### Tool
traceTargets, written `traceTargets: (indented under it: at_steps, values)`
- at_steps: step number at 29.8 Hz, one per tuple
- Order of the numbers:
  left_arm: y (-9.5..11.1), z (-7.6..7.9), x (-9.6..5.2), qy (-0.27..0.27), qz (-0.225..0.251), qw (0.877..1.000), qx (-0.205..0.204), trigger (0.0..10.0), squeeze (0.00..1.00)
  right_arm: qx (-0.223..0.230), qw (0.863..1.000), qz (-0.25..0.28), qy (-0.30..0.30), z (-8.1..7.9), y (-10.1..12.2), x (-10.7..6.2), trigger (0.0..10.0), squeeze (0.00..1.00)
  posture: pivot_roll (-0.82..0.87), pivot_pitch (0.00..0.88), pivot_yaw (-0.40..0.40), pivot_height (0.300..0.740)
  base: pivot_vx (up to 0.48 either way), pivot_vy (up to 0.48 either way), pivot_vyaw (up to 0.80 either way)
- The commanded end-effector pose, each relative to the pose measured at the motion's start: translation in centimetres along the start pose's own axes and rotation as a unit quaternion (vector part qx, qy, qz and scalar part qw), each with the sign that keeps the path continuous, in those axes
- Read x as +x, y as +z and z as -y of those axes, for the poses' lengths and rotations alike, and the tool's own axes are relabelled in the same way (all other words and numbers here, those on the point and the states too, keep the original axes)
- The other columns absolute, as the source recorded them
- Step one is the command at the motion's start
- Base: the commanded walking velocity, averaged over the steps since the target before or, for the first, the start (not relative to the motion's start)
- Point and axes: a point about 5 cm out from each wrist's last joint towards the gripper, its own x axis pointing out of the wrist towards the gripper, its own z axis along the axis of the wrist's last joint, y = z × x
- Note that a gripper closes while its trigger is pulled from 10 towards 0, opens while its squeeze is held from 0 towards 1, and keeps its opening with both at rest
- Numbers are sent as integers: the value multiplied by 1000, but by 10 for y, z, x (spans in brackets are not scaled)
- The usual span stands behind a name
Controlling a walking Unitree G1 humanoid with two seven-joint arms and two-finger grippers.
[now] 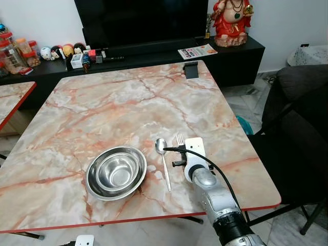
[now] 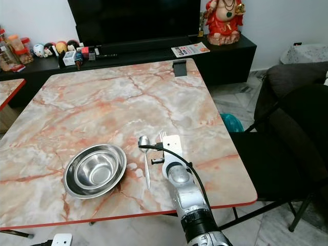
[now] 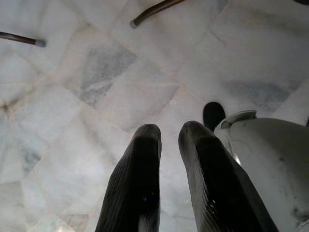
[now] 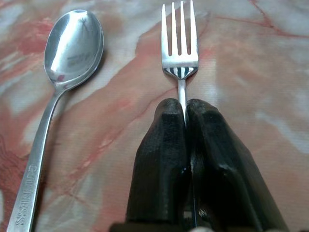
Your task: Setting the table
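In the left eye view, a marble-patterned table [image 1: 128, 97] takes up most of the frame. A steel bowl [image 1: 116, 171] sits low and left of centre, a spoon [image 1: 163, 161] lies just to its right, and the tines of a fork [image 1: 180, 139] peek out above the right gripper [image 1: 180, 151], whose silver arm rises from the lower right corner. Spoon and fork run side by side, heads toward the top of the frame. A small dark object [image 1: 190, 69] stands at the table's far edge, upper centre.

The right eye view gives the same layout shifted left: bowl lower left, spoon and fork at centre, the arm climbing from the bottom edge.

In the left wrist view, the left gripper [image 3: 169, 140] hangs over pale floor tiles, its two fingers a little apart and holding nothing.

In the right wrist view, the right gripper's fingers [image 4: 161, 164] are pressed together on the fork's handle just behind the neck, tines pointing straight away along the fingers' own line. The spoon lies at the left of the frame, apart from the fork and roughly parallel. Whether the fork rests on the marble or hangs just above it I cannot tell.

The fork's long axis is already in line with the gripper, so I judge the coming move to be setting it flat beside the spoon and letting go.
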Motion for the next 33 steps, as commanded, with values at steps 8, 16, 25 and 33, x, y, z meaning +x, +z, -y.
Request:
traceTargets:
  at_steps: [8,16,25,33]
  values:
    - [2,6,1,-10,-1,1000,-1,10000,0,-6,997,-72,-14,7,-29,-2,10000,0,-34,0,68,740,0,0,0]
    - [1,7,1,-13,-4,1000,0,10000,0,-5,997,-72,-19,8,-29,-3,10000,1000,-36,0,72,740,0,0,0]
    - [3,7,1,-13,-3,1000,4,10000,0,-2,998,-66,-22,9,-26,-3,10000,1000,-36,0,74,740,0,0,0]
    - [3,8,1,-16,-3,1000,4,10000,0,-12,998,-34,-43,14,-16,-4,10000,0,-37,0,76,740,0,0,0]
